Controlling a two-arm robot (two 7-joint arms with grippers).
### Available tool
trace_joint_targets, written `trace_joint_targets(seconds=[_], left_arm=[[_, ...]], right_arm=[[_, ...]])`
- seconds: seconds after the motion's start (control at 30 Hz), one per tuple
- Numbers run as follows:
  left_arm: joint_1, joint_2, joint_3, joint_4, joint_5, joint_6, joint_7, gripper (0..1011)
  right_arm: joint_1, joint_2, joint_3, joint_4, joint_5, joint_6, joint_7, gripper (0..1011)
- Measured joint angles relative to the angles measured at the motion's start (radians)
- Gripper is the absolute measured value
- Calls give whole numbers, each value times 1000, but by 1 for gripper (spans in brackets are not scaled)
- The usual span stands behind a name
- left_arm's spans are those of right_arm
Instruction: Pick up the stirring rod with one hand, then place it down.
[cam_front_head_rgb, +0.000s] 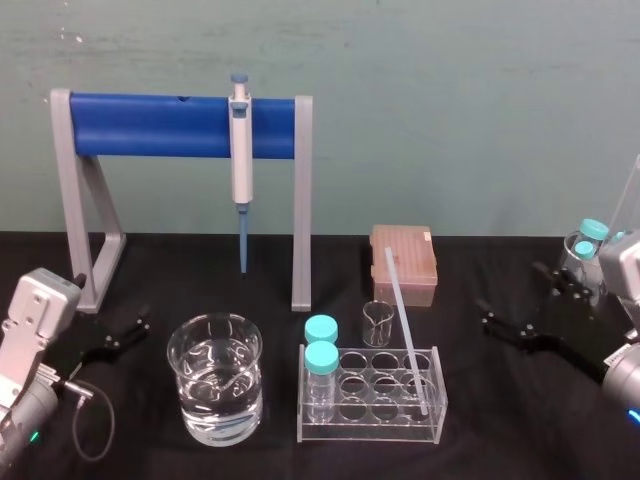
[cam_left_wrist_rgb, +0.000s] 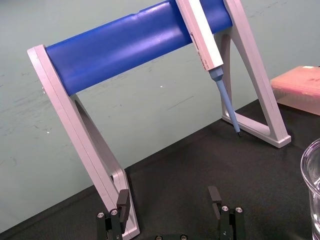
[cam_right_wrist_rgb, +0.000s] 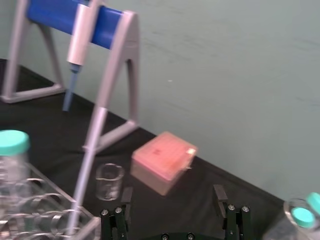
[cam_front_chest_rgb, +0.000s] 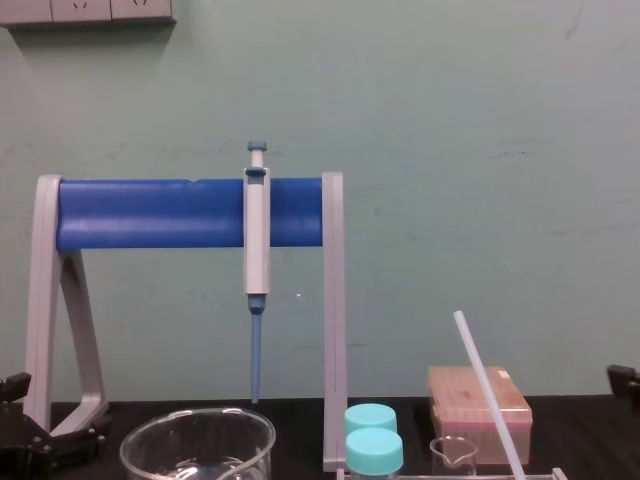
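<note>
Black jaws are sitting spread wide on both sides in the head view. The left gripper (cam_front_head_rgb: 112, 305) is lying low by the pipette stand (cam_front_head_rgb: 303, 200), the right gripper (cam_front_head_rgb: 510, 290) low at the table's right. The stirring rod (cam_front_head_rgb: 405, 330), whitish and translucent, is leaning in the clear test tube rack (cam_front_head_rgb: 370, 432).

Left wrist view: fingers (cam_left_wrist_rgb: 215, 197) are standing well apart.

Right wrist view: fingers (cam_right_wrist_rgb: 220, 196) are gaping too, and the stirring rod (cam_right_wrist_rgb: 89, 160) is slanting out of the rack.

Chest view: the stirring rod (cam_front_chest_rgb: 487, 390) is tilting up and leftward.

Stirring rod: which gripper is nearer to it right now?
Right. The right gripper sits open a short way off the stirring rod on the robot's right; the left gripper sits open far off, past the water beaker.
</note>
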Motion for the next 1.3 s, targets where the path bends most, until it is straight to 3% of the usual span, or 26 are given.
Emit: trace_joint_targets(seconds=[0.23,0.5,0.67,0.83,1.03,1.3], left_arm=[[0,0,0,0,0,0,0,1005],[0,0,0,0,0,0,0,1005],[0,0,0,0,0,0,0,1005],[0,0,0,0,0,0,0,1005],[0,0,0,0,0,0,0,1005],[0,0,0,0,0,0,0,1005]], right_arm=[[8,15,12,-83,73,143,95,1000],[20,5,36,-127,165,271,178,1000],[37,-14,48,-134,245,327,217,1000],[62,-30,42,-118,291,360,221,1000],[119,-35,-6,-92,294,396,218,1000],[210,-37,-84,-50,252,427,219,1000]])
